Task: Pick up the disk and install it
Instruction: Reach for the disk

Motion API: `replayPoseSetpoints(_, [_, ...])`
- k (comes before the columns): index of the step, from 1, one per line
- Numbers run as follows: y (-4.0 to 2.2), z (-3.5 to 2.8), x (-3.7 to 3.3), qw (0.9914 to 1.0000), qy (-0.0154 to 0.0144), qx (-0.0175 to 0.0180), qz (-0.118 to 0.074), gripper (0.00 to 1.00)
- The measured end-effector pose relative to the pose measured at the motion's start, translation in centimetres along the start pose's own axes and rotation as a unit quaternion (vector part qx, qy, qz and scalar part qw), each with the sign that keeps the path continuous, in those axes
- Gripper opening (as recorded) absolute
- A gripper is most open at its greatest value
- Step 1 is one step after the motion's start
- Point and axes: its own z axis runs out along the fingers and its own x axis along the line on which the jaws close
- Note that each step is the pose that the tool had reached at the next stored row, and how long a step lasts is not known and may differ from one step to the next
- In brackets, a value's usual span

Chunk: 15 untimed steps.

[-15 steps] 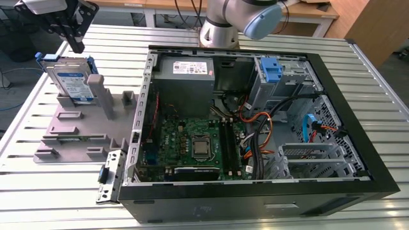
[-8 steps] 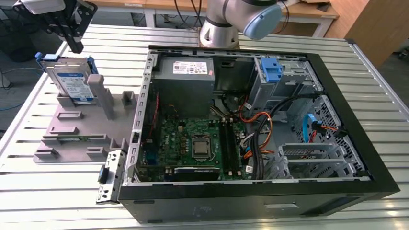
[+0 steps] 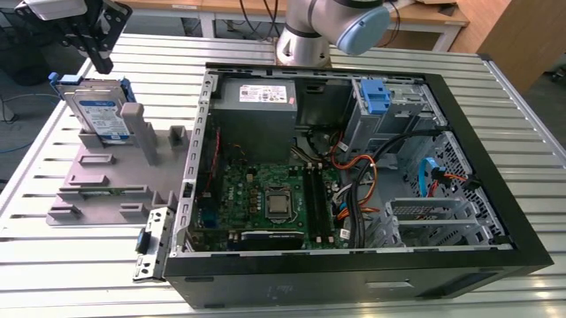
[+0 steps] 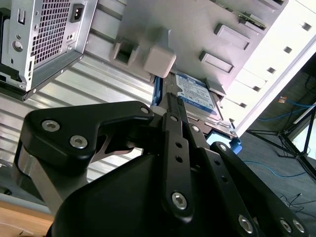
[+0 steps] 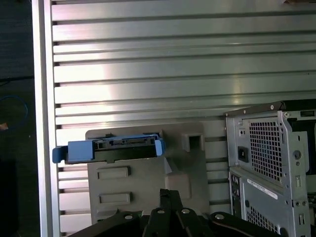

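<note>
Your gripper (image 3: 105, 65), closed and empty, hangs just above the disk (image 3: 99, 112), which stands upright in the grey rack (image 3: 102, 182) on the table (image 3: 53, 265).

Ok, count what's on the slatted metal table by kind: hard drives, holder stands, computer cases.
Flat silver hard drive with blue side rails: 1
Grey plastic holder stand: 1
Open black metal computer case: 1
Total: 3
</note>
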Motion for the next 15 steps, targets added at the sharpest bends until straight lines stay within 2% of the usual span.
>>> replayPoseSetpoints(15, [-0.02, 0.00, 0.21, 1.00000, 0.0000, 0.0000, 0.000, 0.11])
